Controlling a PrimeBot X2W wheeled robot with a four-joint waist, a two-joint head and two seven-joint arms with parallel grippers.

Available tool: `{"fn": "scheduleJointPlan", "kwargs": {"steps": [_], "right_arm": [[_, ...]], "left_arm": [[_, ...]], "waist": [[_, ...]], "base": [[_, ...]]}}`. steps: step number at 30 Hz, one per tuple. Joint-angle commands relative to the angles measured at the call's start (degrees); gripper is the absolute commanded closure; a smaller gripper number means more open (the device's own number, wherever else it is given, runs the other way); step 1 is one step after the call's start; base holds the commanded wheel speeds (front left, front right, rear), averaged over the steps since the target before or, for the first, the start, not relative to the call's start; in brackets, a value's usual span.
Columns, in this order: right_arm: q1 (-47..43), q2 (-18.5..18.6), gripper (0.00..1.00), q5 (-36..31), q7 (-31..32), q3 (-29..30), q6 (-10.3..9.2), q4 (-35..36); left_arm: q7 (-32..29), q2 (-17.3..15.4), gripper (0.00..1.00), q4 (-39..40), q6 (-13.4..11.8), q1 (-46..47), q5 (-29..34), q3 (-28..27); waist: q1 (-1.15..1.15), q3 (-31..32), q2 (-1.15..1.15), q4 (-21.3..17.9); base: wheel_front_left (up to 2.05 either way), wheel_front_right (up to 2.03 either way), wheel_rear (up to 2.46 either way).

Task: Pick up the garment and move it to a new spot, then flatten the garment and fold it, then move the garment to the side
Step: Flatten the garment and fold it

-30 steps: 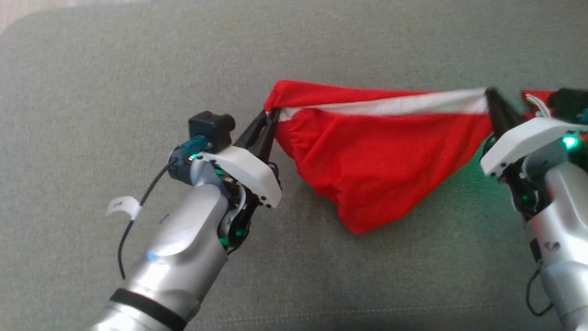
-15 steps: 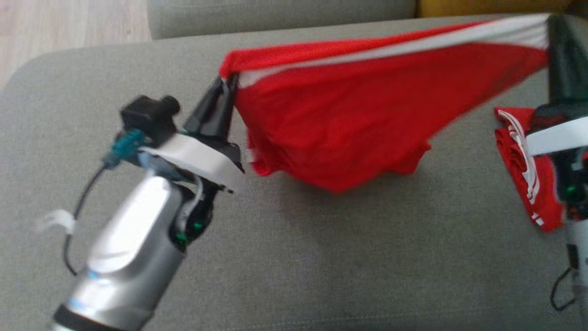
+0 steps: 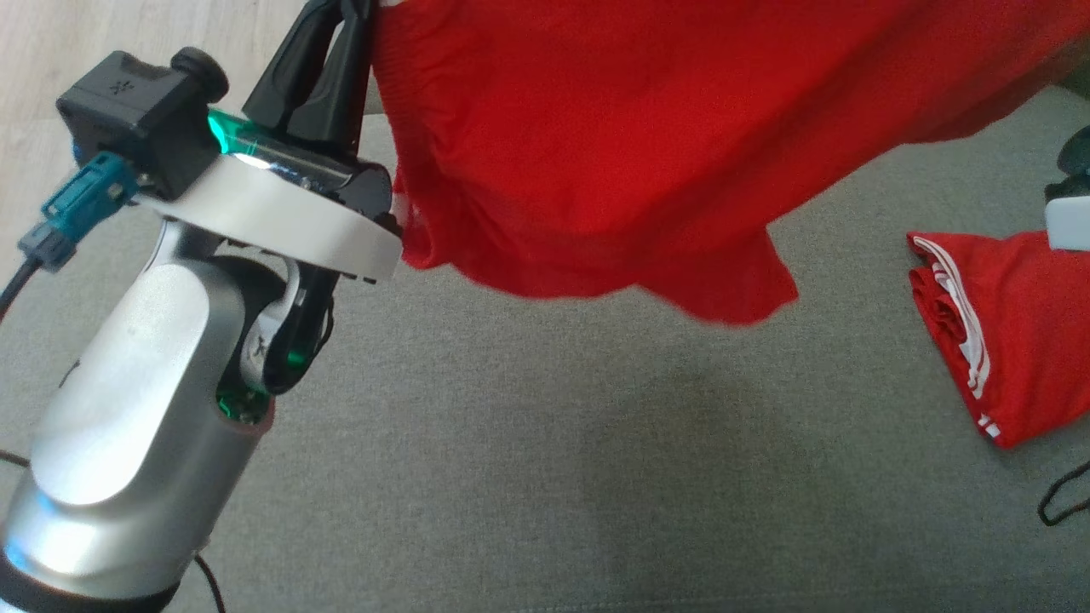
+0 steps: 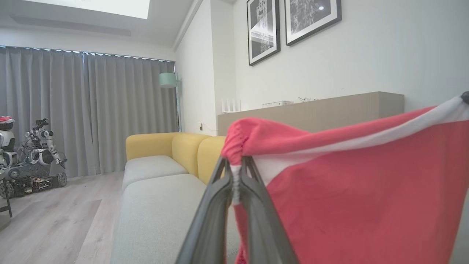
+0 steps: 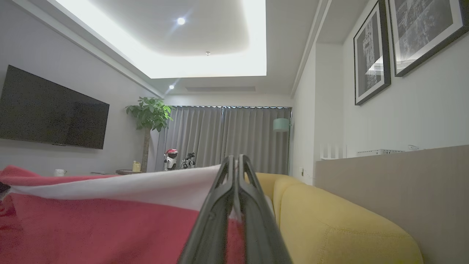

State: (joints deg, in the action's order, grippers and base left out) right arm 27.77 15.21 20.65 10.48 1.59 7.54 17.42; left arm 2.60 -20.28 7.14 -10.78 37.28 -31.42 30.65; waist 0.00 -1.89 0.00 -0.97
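A red garment (image 3: 613, 145) with a white band along its top edge hangs stretched in the air above the grey sofa cushion (image 3: 545, 443). My left gripper (image 3: 347, 17) is at the upper left of the head view, shut on the garment's gathered left corner. The left wrist view shows that gripper (image 4: 234, 163) pinching the cloth (image 4: 366, 194). In its own wrist view my right gripper (image 5: 234, 159) is shut on the white band at the garment's (image 5: 110, 227) other end. The garment's lower hem (image 3: 732, 298) dangles clear of the cushion.
A second red garment (image 3: 1013, 332) with white stripes lies folded on the cushion at the right, next to a black cable (image 3: 1060, 502). A yellow sofa section (image 5: 329, 220) adjoins the grey one. Wooden floor (image 3: 51, 25) lies beyond the cushion's left edge. Another robot (image 4: 33, 157) stands by the curtains.
Both grippers have lifted the stretched garment up off the cushion, closer to the head camera. The head view has shifted too, and the folded red garment now shows at the right.
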Motion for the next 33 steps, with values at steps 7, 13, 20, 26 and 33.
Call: {"fn": "scheduleJointPlan", "kwargs": {"steps": [7,13,20,26,33], "right_arm": [[0.6,-1.3,1.00,0.3,2.1,0.2,-0.05,1.7],[3.1,-1.6,1.00,2.6,1.4,-0.4,-0.05,-3.1],[15.6,-1.0,1.00,6.2,-2.0,-4.1,-0.05,-18.9],[29.7,-2.0,1.00,7.0,-8.3,-8.2,-0.05,-38.8],[39.1,-6.6,1.00,7.1,-12.9,-15.8,-0.05,-62.7]], "left_arm": [[0.0,-2.2,1.00,3.1,-1.4,1.4,-0.9,-3.8],[1.3,-0.8,1.00,0.4,0.0,3.0,-2.5,-4.0],[4.9,3.2,1.00,-14.7,4.9,12.8,-3.5,-3.5],[9.5,7.8,1.00,-34.4,8.7,24.6,-2.7,-3.2],[12.0,12.9,1.00,-56.3,11.8,31.0,-2.8,-3.9]], "waist": [[0.00,0.1,0.00,0.1],[0.00,-1.2,0.00,0.2],[0.00,-3.8,0.00,0.1],[0.00,-5.9,0.00,-0.1],[0.00,-8.5,0.00,-1.4]], "base": [[0.00,0.00,0.00],[0.00,0.00,0.00],[0.00,0.00,0.00],[0.00,0.00,0.00],[0.00,0.00,0.00]]}}
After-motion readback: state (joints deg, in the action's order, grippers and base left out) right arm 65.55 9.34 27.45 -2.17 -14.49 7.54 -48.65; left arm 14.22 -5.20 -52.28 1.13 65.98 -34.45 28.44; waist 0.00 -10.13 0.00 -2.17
